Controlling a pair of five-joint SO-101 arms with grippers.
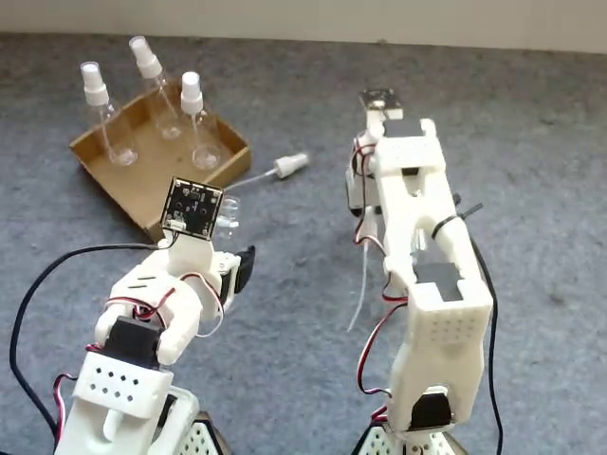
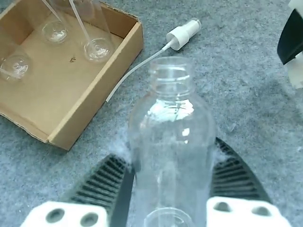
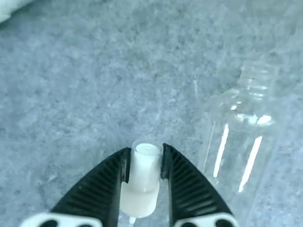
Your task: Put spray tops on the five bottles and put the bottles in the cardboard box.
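Note:
In the left wrist view my left gripper [image 2: 170,158] is shut on a clear bottle [image 2: 171,137] whose threaded neck is open, with no top on it. In the high view that bottle [image 1: 228,213] is held just beside the cardboard box [image 1: 114,175]. Three bottles with spray tops [image 1: 194,118] stand in the box. A loose spray top [image 1: 289,166] with its long tube lies on the carpet between the arms. My right gripper [image 3: 144,161] is shut on another white spray top [image 3: 141,177], whose tube [image 1: 361,284] hangs down. A second topless bottle [image 3: 241,127] lies on the carpet near it.
Grey carpet covers the whole work surface. The right arm [image 1: 427,246] stretches over the right half of it. A black cable [image 1: 57,270] loops at the left edge. Open carpet lies between the two arms.

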